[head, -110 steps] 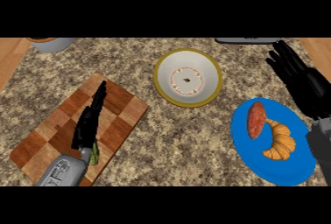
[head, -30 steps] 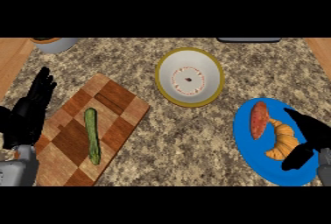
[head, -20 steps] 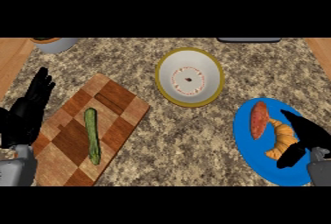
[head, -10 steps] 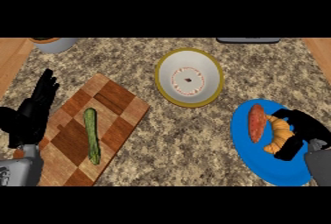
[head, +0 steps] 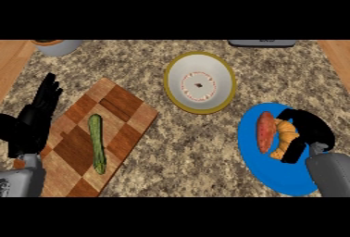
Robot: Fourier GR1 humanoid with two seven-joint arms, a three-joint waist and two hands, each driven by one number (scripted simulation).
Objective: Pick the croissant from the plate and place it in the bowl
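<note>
Granite-patterned counter (head: 171, 152), seen from steeply above. Right hand (head: 309, 129) sits over the blue plate (head: 270, 178) at the right side, fingers bent down over the croissant (head: 284, 139) with the thumb reaching along its lower side; the fingers appear to be closing round it, though from this angle it is hard to say whether they have actually pinched it. Croissant lies on the plate, its upper right part hidden under the hand. Just beside it on the left, touching or nearly so, lies an orange-red oblong vegetable (head: 265, 132), likely a sweet potato, lengthwise up the plate. Bowl (head: 200, 82), yellow-rimmed with a white inside, stands up and to the left of the plate, apart from it, with a small dark speck at its centre. Left hand (head: 34, 121) rests at the left edge, fingers straight and pointing up, holding nothing, overlapping the left border of a checkered wooden cutting board (head: 120, 109). A green cucumber (head: 97, 143) lies lengthwise on the board. A pot-like vessel (head: 56, 45) shows at the top left corner, a dark flat object (head: 263, 43) at the top right.
</note>
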